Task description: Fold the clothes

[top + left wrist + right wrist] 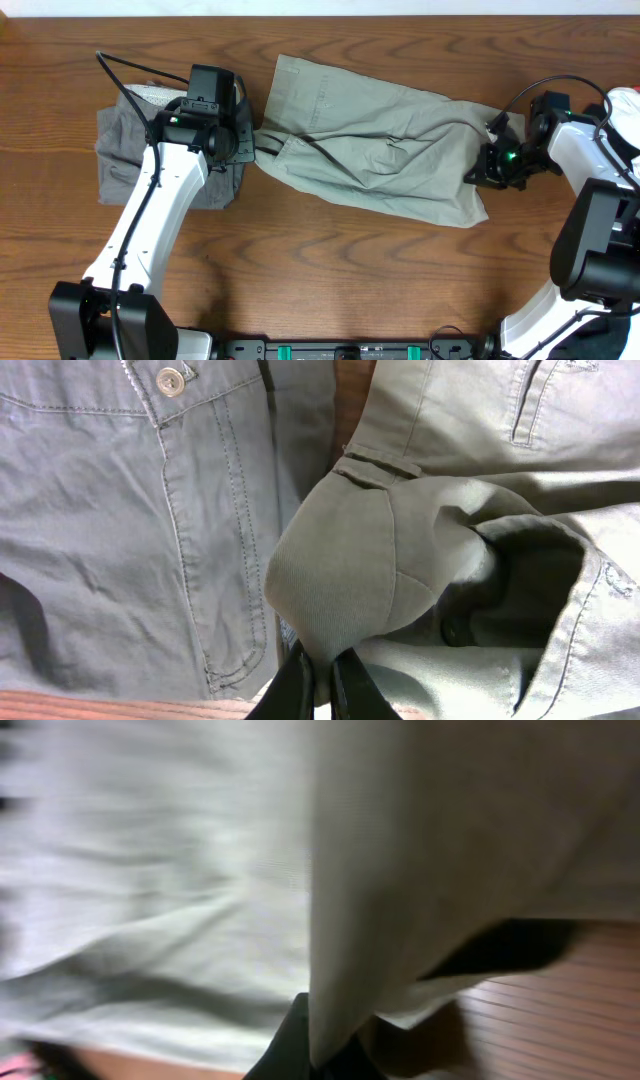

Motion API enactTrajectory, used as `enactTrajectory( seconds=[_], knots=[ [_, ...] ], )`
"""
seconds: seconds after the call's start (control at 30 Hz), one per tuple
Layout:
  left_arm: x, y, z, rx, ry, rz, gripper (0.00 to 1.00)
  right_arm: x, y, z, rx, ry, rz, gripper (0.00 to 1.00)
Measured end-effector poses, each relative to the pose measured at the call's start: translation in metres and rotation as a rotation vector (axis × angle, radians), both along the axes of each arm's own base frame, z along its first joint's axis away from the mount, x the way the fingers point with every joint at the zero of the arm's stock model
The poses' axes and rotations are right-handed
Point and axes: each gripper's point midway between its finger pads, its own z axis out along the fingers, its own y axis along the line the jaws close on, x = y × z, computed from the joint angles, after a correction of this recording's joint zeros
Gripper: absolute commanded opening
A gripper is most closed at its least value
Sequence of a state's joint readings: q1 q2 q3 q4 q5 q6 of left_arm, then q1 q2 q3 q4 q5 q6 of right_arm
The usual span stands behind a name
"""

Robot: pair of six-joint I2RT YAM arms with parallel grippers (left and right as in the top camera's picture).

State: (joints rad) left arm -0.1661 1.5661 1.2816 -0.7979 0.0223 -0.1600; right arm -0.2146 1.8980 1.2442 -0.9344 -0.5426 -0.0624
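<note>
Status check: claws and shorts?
Left claw shut on khaki shorts, left edge. Right claw shut on right end. Shorts spread between. Darker grey shorts beside left claw.

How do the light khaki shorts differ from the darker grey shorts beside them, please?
Colour: the khaki shorts are paler than the grey shorts. Pose: the khaki shorts lie spread across the middle; the grey shorts sit compact at the left. State: left pincer and right pincer are shut on the khaki shorts; the grey shorts are unheld. Both rest on the wooden table.

You have nothing to read here — no legible lettering, label or number on the shorts (380, 150) or the table (330, 270).
</note>
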Motion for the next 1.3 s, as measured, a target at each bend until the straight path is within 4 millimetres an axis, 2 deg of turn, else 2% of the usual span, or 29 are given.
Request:
enactTrajectory(
  seconds=[0.1,0.2,0.3,0.4,0.47,0.6,1.03,1.2,1.3],
  knots=[
    [0.0,0.0,0.0,0.0,0.002,0.0,0.06,0.012,0.008,0.03,0.074,-0.086,-0.006,0.01],
    [-0.002,0.0,-0.001,0.001,0.007,0.0,0.06,0.031,0.003,0.08,0.103,-0.243,-0.02,0.01],
    [-0.002,0.0,-0.001,0.002,0.01,0.0,0.06,0.041,-0.014,0.129,0.078,-0.384,-0.062,0.01],
    [-0.003,0.0,-0.001,0.002,0.014,0.0,0.06,0.039,-0.037,0.154,0.009,-0.436,-0.139,0.01],
    [-0.004,0.001,-0.002,0.003,0.018,0.0,0.06,0.037,-0.051,0.154,-0.032,-0.426,-0.189,0.01],
    [-0.008,0.0,-0.003,-0.002,0.034,-0.004,0.06,0.036,-0.066,0.146,-0.064,-0.39,-0.244,0.01],
    [-0.006,-0.002,-0.002,-0.01,0.028,-0.007,0.06,0.031,-0.066,0.141,-0.069,-0.353,-0.255,0.01],
    [0.0,-0.003,0.001,-0.017,-0.003,-0.008,0.06,0.039,-0.069,0.145,-0.077,-0.39,-0.255,0.01],
    [0.013,-0.007,0.007,-0.032,-0.06,-0.012,0.06,0.057,-0.074,0.152,-0.081,-0.464,-0.274,0.01]
  ],
)
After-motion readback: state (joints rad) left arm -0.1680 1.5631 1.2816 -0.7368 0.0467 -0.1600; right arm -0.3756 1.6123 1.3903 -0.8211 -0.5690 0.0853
